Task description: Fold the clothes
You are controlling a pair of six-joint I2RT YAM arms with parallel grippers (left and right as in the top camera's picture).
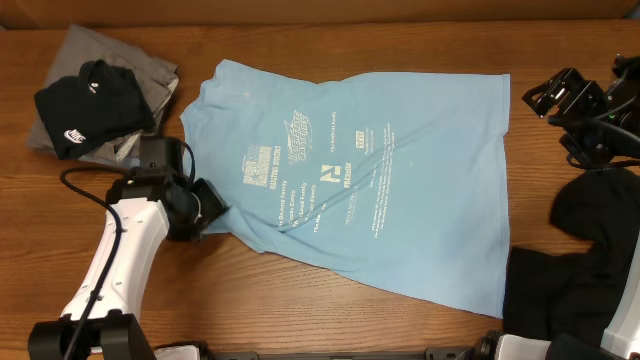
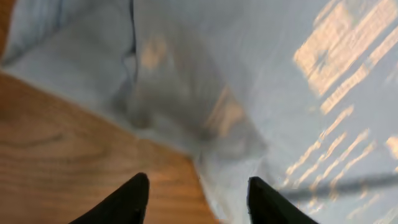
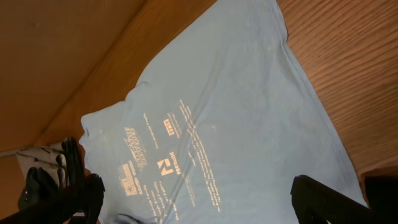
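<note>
Two tools are at work around a light blue T-shirt point(image 1: 370, 170) that lies spread flat on the wooden table point(image 1: 300, 320), its pale printed text and logos facing up. Nearest the robot, off the T-shirt's near right corner, a heap of black clothes point(image 1: 580, 270) sits just beside the hem. On the T-shirt's left, the white left arm point(image 1: 110, 260) reaches in from the near edge, and the left tool point(image 1: 205, 210) sits at the shirt's near left edge. In the left wrist view the left tool point(image 2: 199, 202) is open: its two dark fingers point(image 2: 134, 199) stand apart above bare wood and a rumpled fold of the blue cloth, and nothing is pinched between them. Beyond the T-shirt's far right corner, the right tool point(image 1: 560, 95) hangs off the cloth, open wide and empty; from its own camera the right tool point(image 3: 196, 186) looks across the whole printed front. Farthest away, past the T-shirt's far left corner, a black Nike garment point(image 1: 90, 105) rests on a grey garment point(image 1: 90, 45), apart from the blue shirt.
</note>
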